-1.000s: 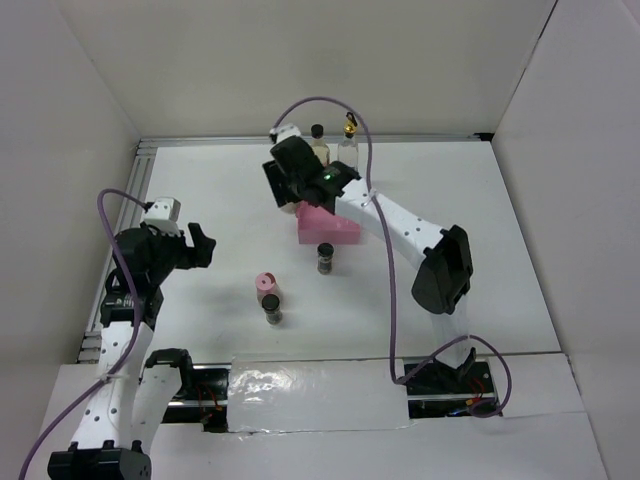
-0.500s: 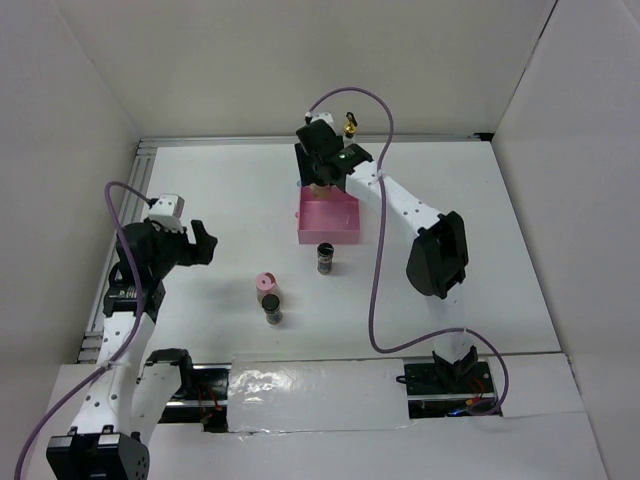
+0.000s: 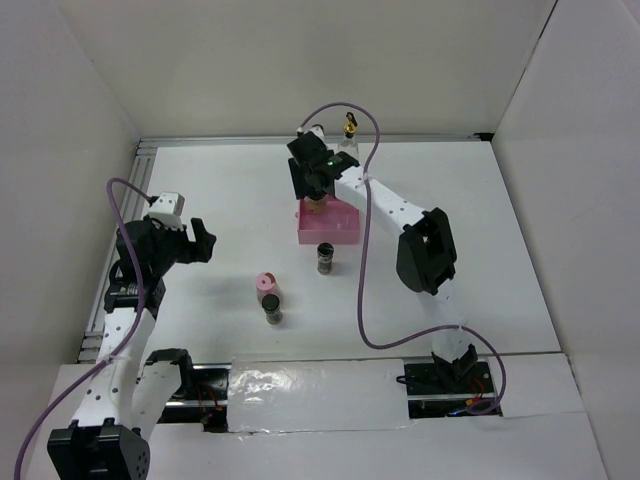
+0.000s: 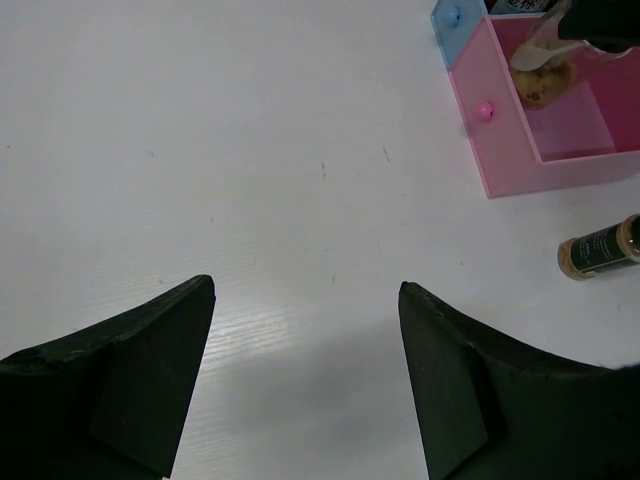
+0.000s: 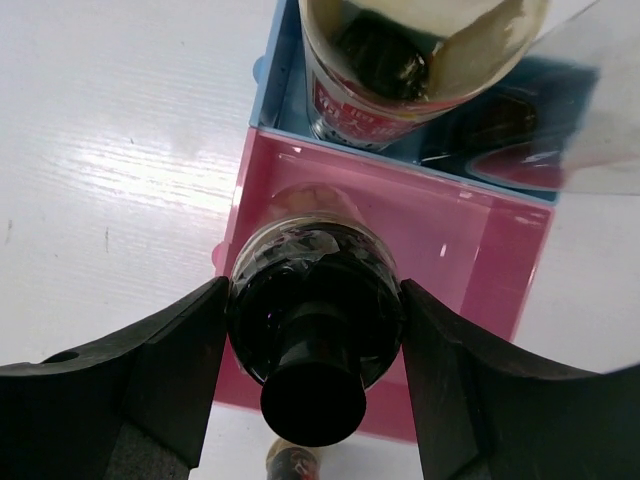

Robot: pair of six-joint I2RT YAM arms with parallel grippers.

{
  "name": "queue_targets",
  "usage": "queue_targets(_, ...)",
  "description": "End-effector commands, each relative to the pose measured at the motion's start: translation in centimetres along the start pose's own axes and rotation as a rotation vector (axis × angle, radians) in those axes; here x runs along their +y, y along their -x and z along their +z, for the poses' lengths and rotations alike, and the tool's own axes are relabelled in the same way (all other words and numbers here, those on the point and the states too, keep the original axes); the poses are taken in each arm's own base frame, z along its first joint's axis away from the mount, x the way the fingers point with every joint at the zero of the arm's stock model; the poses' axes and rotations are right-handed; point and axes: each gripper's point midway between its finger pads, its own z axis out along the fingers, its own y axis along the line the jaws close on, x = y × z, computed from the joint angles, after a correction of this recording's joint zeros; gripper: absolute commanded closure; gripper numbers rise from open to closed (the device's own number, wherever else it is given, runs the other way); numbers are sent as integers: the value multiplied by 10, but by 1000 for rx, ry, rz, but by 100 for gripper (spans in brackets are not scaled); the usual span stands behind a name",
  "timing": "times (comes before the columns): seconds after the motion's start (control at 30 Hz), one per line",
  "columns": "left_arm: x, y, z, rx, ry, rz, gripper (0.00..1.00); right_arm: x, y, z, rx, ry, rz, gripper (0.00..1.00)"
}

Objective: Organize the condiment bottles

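My right gripper [image 3: 314, 178] [image 5: 315, 295] is shut on the tall condiment bottle with the black cap [image 5: 315, 300]. It holds the bottle upright, with the tan base [image 4: 545, 82] down inside the pink tray [image 3: 335, 228]. Just behind, the clear bottle with the gold spout [image 3: 349, 125] [image 5: 420, 50] stands in the blue tray [image 5: 272, 95]. Three small jars are on the table: a pink-lidded one [image 3: 266, 283], a dark one [image 3: 272, 311] in front of it, and a dark one [image 3: 325, 258] [image 4: 600, 248] by the pink tray. My left gripper [image 3: 201, 241] [image 4: 305, 290] hangs open at the left, with nothing between its fingers.
The pink tray [image 4: 520, 165] and the blue tray [image 4: 452, 18] sit end to end at the middle back of the white table. White walls close in the table on three sides. A purple cable [image 3: 365, 290] loops off the right arm.
My right arm has swung from a tilted pose left of the tray to over the pink tray, carrying the black-capped bottle. The left arm has hardly moved.
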Motion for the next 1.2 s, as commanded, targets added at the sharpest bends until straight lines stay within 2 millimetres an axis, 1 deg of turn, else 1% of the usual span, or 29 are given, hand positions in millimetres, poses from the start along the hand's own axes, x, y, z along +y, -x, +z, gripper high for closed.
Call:
queue_targets(0.0,-1,11,1,-53,-13,25,13,1,11,1,-20,9,24,100)
queue_targets(0.07,1,11,1,-52,-9,26,14,-4,7,6,-8,3,34,98)
queue_targets(0.13,0,10,1,-52,-12,25,13,-5,5,8,-4,4,38,97)
queue_targets(0.17,1,10,1,-52,-10,23,14,-9,6,11,-6,0,49,97)
queue_targets(0.23,-1,9,2,-51,-16,20,14,-8,4,15,-1,16,50,95)
queue_targets(0.33,-2,9,2,-50,-21,18,14,0,5,20,-5,60,44,92)
queue_targets(0.37,-2,10,1,-53,-23,19,14,0,-1,26,13,55,38,91)
queue_targets(0.43,-2,9,1,-49,-21,18,14,0,-4,30,26,52,39,89)
queue_targets(0.47,-2,8,1,-46,-21,17,14,-1,-10,35,48,46,33,87)
queue_targets(0.57,-1,8,1,-45,-16,21,13,1,-16,38,63,44,32,85)
queue_targets(0.63,-1,7,1,-45,-18,19,13,-2,-17,39,63,37,35,84)
queue_targets(0.67,-1,6,1,-43,-19,18,14,-1,-16,39,59,38,37,79)
queue_targets(0.73,-2,5,2,-40,-24,15,13,1,-16,39,59,49,30,74)
queue_targets(0.77,-3,5,1,-41,-28,15,14,2,-16,38,58,53,27,64)
queue_targets(0.8,-3,5,2,-40,-27,12,14,2,-16,38,59,55,25,59)
queue_targets(0.87,-3,4,2,-39,-29,11,13,5,-18,37,65,61,16,53)
queue_targets(0.9,-3,5,2,-41,-30,14,13,6,-17,35,63,66,16,47)
queue_targets(0.93,-2,4,2,-41,-27,16,14,7,-18,34,67,69,14,40)
queue_targets(0.97,-3,5,2,-44,-29,17,13,8,-18,32,68,71,11,24)
queue_targets(1.03,-3,4,2,-40,-30,15,13,8,-15,27,61,73,8,11)
queue_targets(1.07,-3,4,2,-41,-30,14,14,10,-14,25,58,76,5,4)
queue_targets(1.1,-4,4,2,-41,-33,14,13,10,-12,23,54,79,8,1)
queue_targets(1.17,-4,3,1,-38,-35,10,13,11,-8,16,43,86,4,0)
